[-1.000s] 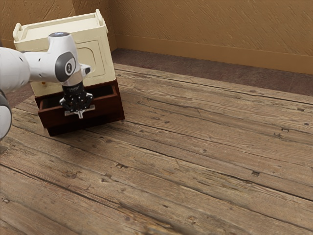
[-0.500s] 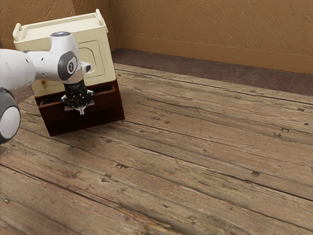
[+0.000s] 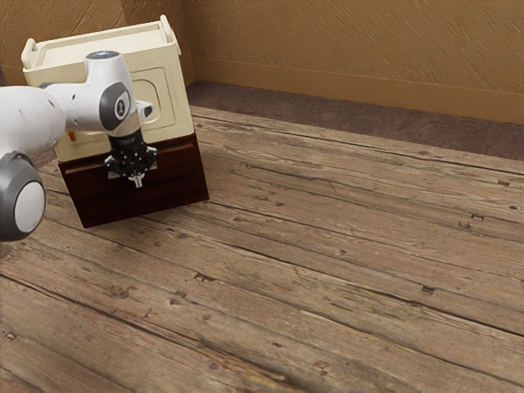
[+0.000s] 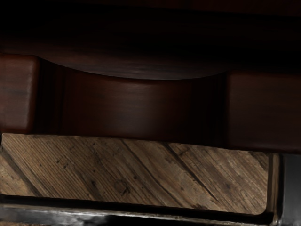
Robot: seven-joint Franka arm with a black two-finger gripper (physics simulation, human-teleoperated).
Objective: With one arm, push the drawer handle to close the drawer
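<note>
With the drawer [image 3: 182,167] looking nearly flush in the cabinet [image 3: 170,105] by the plank floor's [image 3: 327,246] far edge, finish your push at the handle [image 3: 116,174] gently, then back off; you can't tell the tool's [image 3: 137,182] opening or hold.

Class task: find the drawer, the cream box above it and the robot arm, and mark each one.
Drawer [image 3: 178,164]: exterior view, on its dark front panel.
Cream box [image 3: 173,112]: exterior view, on its front face.
Robot arm [image 3: 29,116]: exterior view, on a white segment.

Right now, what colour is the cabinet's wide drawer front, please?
The drawer front is dark reddish-brown, clearest in the exterior view.
</note>
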